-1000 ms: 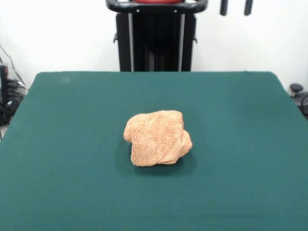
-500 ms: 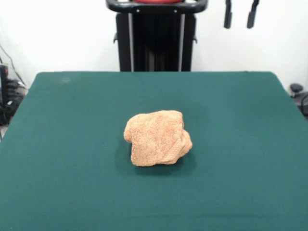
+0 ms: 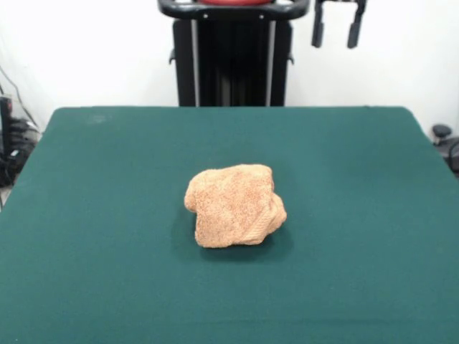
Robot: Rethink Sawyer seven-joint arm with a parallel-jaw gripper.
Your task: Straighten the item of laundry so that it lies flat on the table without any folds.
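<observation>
The item of laundry (image 3: 234, 206) is a light orange-tan terry towel, bunched into a folded lump near the middle of the dark green table (image 3: 107, 215). A woven band shows along its lower right edge. High above the table's far edge, right of centre, hangs my gripper (image 3: 335, 34). Its two dark fingers stand apart with nothing between them, so it is open. It is well clear of the towel, up and to the right of it.
A black pedestal (image 3: 231, 57) stands behind the far table edge. Cables and dark equipment (image 3: 11, 143) lie off the left side, and a small dark object (image 3: 443, 136) sits off the right side.
The gripper has come lower into the picture and shifted left, still open. The towel has not moved.
</observation>
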